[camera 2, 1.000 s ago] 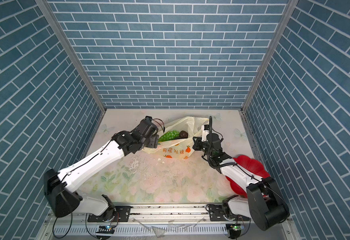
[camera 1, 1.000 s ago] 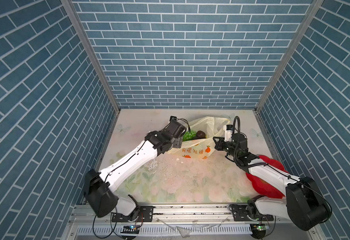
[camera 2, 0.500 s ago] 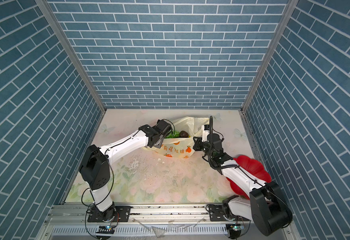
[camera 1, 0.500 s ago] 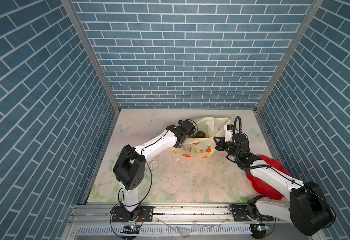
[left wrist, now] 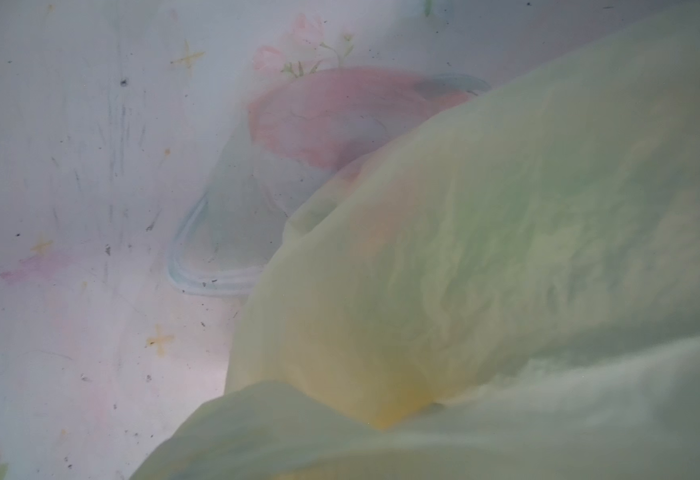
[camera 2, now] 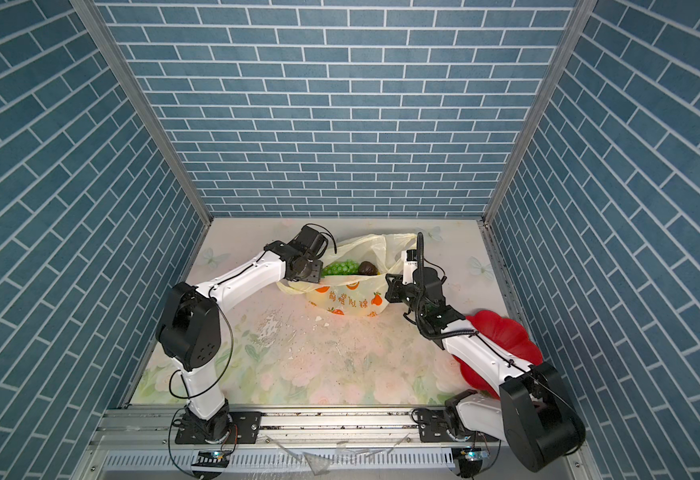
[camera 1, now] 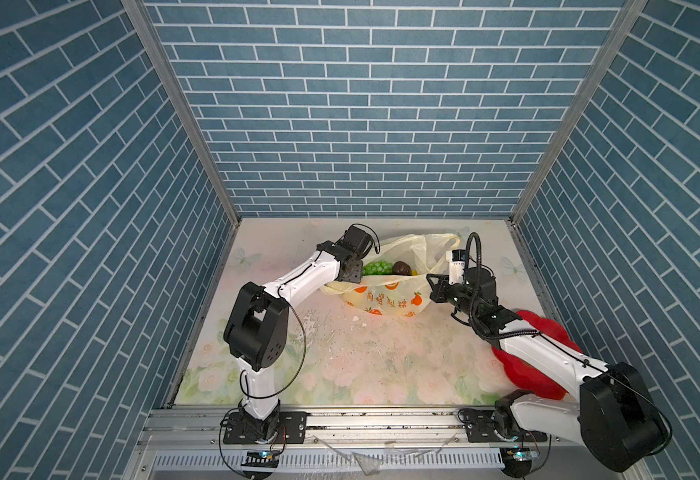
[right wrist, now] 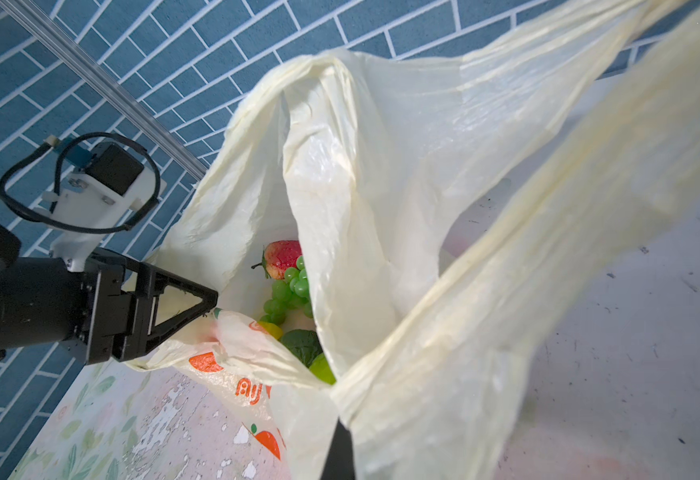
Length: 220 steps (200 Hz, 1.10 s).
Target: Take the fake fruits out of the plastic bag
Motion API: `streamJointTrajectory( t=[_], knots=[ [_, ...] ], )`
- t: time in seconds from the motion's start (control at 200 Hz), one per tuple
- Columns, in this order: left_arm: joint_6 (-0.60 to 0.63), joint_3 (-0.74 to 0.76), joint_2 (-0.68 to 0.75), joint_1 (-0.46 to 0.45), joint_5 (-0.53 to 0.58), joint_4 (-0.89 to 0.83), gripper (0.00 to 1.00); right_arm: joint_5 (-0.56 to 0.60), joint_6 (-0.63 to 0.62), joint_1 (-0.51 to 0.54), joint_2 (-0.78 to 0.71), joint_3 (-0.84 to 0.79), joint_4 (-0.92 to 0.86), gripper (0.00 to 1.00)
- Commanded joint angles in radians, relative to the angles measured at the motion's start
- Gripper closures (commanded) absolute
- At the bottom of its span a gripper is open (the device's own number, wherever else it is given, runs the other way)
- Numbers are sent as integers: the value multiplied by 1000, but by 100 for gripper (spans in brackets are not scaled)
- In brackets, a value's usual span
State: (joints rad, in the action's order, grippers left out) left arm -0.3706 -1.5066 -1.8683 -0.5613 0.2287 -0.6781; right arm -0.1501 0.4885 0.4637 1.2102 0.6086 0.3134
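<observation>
The fake fruits [right wrist: 290, 291] lie inside the plastic bag [camera 1: 389, 299], which sits open on the worktop [camera 1: 360, 365]. The right end effector [camera 1: 431, 284] is clamped on the bag's right rim. The left end effector [right wrist: 211, 307] sits at the bag's left rim, and its opening cannot be made out.

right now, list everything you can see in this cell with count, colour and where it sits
plastic bag: one, cream-yellow with orange prints, far middle of the table, mouth open
grape bunch: one, green, inside the bag
dark bumpy fruit: one, brown, inside the bag beside the grape bunch
strawberry: one, red, inside the bag next to the grape bunch
yellow fruit: one, mostly hidden, inside the bag
round fruit: one, light green, inside the bag, partly hidden
flower-shaped plate: one, red, right side of the table, partly covered
table: one, pale floral cover
walls: three, blue brick pattern
left tool: one, black, at the bag's left rim, open or shut unclear
right tool: one, black, shut on the bag's right rim
</observation>
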Motion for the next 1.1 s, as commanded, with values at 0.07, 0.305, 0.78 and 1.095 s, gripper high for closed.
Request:
streamJointTrajectory(
  t=[0.07,0.305,0.78,1.095],
  knots=[
    [0,14,53,-26,23,26,19,-2,-56,0,-31,-1,-12,100],
    [-29,-86,-76,-24,150,-85,19,-26,-65,9,-58,-12,10,100],
    [-186,142,62,204,-121,156,94,-53,-29,-74,-35,-141,162,100],
    [-202,262,206,205,-233,267,100,12,-120,-45,-30,-5,-78,64]
  ],
)
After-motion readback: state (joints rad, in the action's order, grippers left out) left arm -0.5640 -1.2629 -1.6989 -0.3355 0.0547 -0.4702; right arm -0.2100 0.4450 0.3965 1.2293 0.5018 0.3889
